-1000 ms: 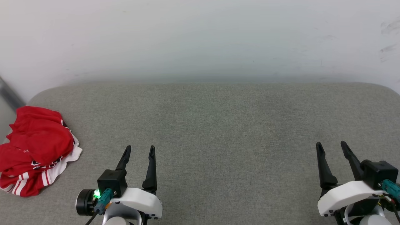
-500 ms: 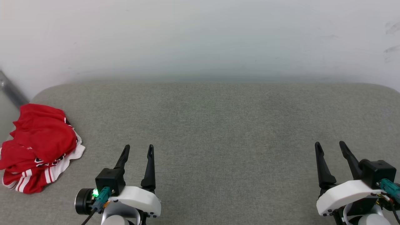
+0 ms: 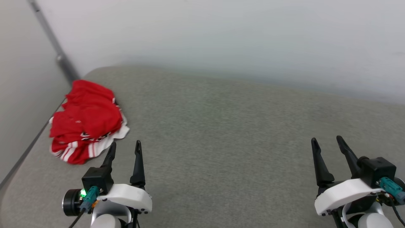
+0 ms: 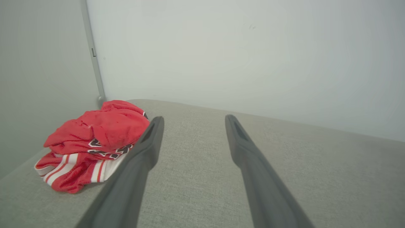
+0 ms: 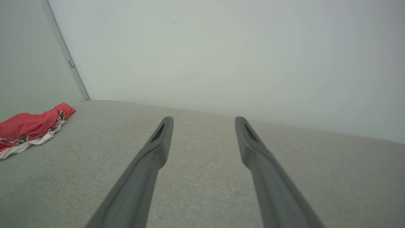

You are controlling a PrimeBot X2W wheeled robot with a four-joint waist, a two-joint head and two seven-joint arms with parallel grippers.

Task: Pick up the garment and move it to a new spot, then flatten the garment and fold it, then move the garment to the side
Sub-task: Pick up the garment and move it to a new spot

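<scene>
Red garment [image 3: 87, 122] lies crumpled at my ten o'clock. My left gripper [image 3: 125, 143] and right gripper [image 3: 326, 138] both gape wide.

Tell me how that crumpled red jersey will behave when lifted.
The garment lies in soft crumpled folds, so it will probably hang limp and unfurl. Its layers overlap; pinching one may drag the rest. Thin fabric, likely light.

I stood in what looked like a plain test room or lab corner: a counter [image 3: 221, 126] padded in grey woven fabric, rounded at its corners, sat against smooth white walls [image 3: 221, 31], and a grey metal strip [image 3: 61, 59] ran up where two walls met on my left.
</scene>
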